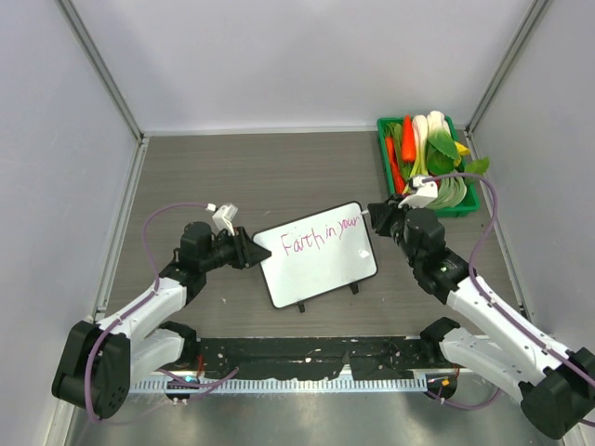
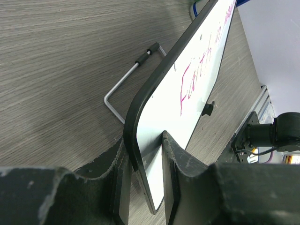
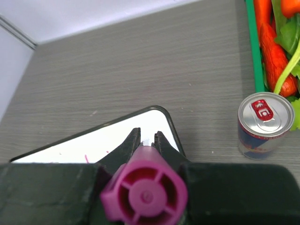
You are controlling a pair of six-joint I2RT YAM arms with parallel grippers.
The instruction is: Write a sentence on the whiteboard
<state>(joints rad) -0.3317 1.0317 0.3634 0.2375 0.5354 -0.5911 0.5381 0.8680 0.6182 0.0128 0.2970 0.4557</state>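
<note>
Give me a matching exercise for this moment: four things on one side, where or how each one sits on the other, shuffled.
Things:
1. whiteboard
2. marker
3. drink can
4. green tray

States:
A. stands upright on the table, just outside the tray
B. pinched at one edge by the left fingers
C. holds carrots and leafy greens
D. pink, gripped by the right fingers

Pairs: 1-B, 2-D, 3-A, 4-C
</note>
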